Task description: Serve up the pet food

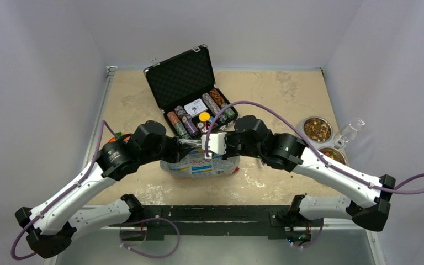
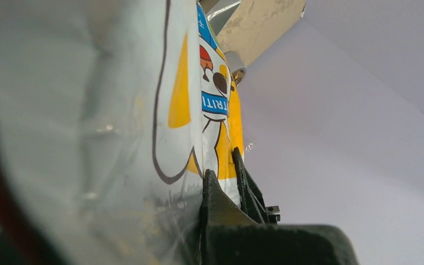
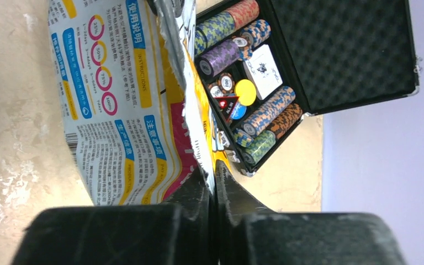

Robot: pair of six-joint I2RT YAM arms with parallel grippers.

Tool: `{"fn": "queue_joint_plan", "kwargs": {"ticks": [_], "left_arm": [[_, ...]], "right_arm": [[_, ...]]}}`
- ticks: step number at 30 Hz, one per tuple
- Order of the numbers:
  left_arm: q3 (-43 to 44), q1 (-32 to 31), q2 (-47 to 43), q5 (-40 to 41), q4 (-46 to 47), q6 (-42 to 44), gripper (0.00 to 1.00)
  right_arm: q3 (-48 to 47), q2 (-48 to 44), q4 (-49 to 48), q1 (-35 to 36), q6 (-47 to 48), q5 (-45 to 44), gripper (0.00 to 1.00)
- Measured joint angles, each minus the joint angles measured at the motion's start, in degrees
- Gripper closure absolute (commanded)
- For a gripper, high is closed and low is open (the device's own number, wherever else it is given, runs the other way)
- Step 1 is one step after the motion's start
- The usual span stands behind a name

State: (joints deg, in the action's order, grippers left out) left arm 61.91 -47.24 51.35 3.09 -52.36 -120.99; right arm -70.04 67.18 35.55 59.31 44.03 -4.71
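Note:
The crinkly printed pet food bag (image 1: 201,164) lies mid-table between both arms. My left gripper (image 1: 181,144) is shut on one corner of its top edge; in the left wrist view the jaws (image 2: 223,165) pinch the yellow-white film of the bag (image 2: 88,110). My right gripper (image 1: 208,146) is shut on the other part of that edge; in the right wrist view it (image 3: 212,172) clamps the bag (image 3: 121,83) at its torn rim. The kibble in the bag is hidden. Brown kibble fills two metal bowls (image 1: 317,129) (image 1: 333,155) at the right.
An open black case (image 1: 185,83) of striped poker chips (image 1: 183,124) stands just behind the bag, also in the right wrist view (image 3: 309,49). A clear glass object (image 1: 352,130) sits by the bowls. Walls close three sides.

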Motion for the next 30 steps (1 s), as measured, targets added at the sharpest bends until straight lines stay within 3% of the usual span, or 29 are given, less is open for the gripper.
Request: {"fn": "queue_joint_plan", "kwargs": {"ticks": [5,6,7,10,15,16,17,20,22,24,30], "left_arm": [[0.37,0.24,0.02,0.20,-0.07,-0.15,1.00],[0.46,0.24,0.07,0.15,-0.04,-0.17,1.00],[0.57,0.24,0.15,0.11,-0.07,-0.17,1.00],[0.79,0.24,0.20,-0.09,-0.72,-0.17,1.00],[1.53,0.24,0.59,-0.33,-1.46,-0.33,1.00],[1.70,0.24,0.74,-0.35,-1.62,-0.42,1.00],[1.81,0.24,0.83,-0.39,-1.75,-0.46,1.00],[2.43,0.24,1.03,-0.48,-3.06,-0.52,1.00],[2.71,0.33,1.03,-0.46,-3.78,-0.55,1.00],[2.99,0.35,1.01,-0.44,-4.52,-0.52,1.00],[3.45,0.76,-0.94,-0.48,-8.48,-0.44,1.00]], "right_arm": [[0.48,-1.27,0.46,-1.97,-0.70,3.45,1.00],[0.98,-1.92,0.33,-2.32,-0.94,4.17,0.86],[1.51,-2.64,0.24,-2.67,-1.11,4.94,0.83],[3.06,-5.38,-0.72,-4.11,-1.81,6.10,1.00],[3.91,-7.54,0.02,-4.76,-2.47,7.28,1.00],[3.91,-7.56,0.04,-4.85,-2.54,7.39,0.83],[3.91,-7.58,0.07,-4.90,-2.58,7.43,0.77],[3.91,-8.31,-0.17,-5.57,-3.08,6.73,0.82],[3.76,-9.20,0.63,-6.25,-3.50,5.79,0.74],[3.23,-9.55,1.44,-6.82,-4.42,5.05,0.55],[2.29,-9.84,6.43,-10.12,-11.96,2.75,0.50]]}}
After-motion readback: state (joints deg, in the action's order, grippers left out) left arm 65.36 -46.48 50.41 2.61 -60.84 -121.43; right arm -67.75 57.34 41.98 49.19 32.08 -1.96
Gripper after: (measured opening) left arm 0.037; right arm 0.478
